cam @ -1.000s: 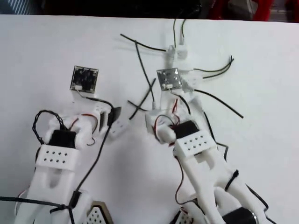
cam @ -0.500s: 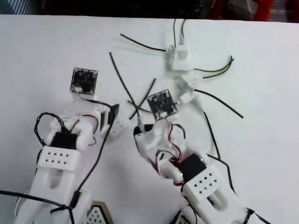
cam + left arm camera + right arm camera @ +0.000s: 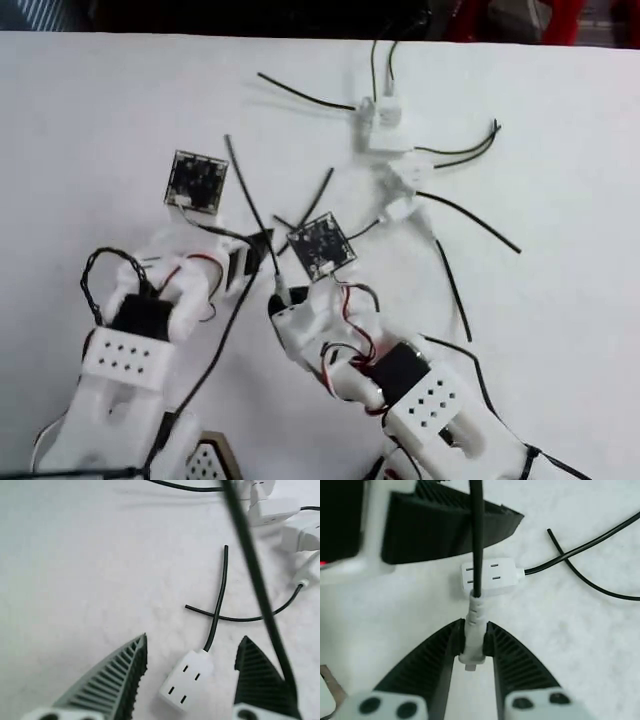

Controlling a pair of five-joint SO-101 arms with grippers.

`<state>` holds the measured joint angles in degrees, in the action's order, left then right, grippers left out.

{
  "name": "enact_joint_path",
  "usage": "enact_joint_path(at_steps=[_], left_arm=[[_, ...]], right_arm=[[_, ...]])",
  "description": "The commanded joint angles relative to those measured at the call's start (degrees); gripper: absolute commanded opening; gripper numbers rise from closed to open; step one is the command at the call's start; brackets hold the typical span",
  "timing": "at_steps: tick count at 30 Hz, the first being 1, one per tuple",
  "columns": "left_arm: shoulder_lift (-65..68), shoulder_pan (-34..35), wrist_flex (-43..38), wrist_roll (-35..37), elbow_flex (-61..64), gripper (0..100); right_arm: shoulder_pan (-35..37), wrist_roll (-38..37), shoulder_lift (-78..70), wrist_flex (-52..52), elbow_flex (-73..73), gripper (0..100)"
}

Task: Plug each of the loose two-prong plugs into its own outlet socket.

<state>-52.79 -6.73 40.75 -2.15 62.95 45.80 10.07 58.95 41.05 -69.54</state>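
Plug held, socket ahead.
My right gripper clamps the white two-prong plug; my left gripper, spread apart, flanks the white plastic socket block. Next, I judge: align prongs with slots.

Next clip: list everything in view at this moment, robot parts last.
socket block: one, white, on the table, between the fingers of the left end effector
plug: one, white with black cord, near the socket block
other connectors: at least five, white, black cords, table's far side
table: one, white
left end effector: one, black fingers, open
right end effector: one, black fingers, shut on the plug
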Motion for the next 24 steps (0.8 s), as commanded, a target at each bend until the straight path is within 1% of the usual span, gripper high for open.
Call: enact_joint_path(at_steps=[1,5,8,10,14,16,19,24], left_arm=[[-8.7,-3.7,5.0,0.0,0.8,28],[-14.7,-6.4,5.5,-0.1,4.3,28],[-17.8,-8.4,5.5,-3.1,6.2,28],[-19.0,-9.0,5.5,-3.7,7.1,28],[-19.6,-9.0,5.7,-4.0,7.4,28],[-19.8,-9.5,7.4,-4.1,7.3,28],[-19.8,-11.3,8.4,-6.6,7.2,28],[-19.8,-10.3,8.0,-6.5,7.2,28]], right_arm=[[0.5,-0.4,0.6,-3.6,-0.7,1.7],[0.5,-2.7,0.6,-5.0,-1.5,1.7],[0.5,-2.7,0.6,-5.0,-1.5,1.7],[0.4,-2.7,0.6,-5.0,-1.5,1.7],[0.4,-2.7,0.6,-5.0,-1.5,1.7],[0.4,-2.8,0.6,-5.0,-1.5,1.7],[-0.2,-2.8,0.6,-5.0,-1.5,1.7],[-0.5,-2.8,0.6,-5.0,-2.0,1.7]])
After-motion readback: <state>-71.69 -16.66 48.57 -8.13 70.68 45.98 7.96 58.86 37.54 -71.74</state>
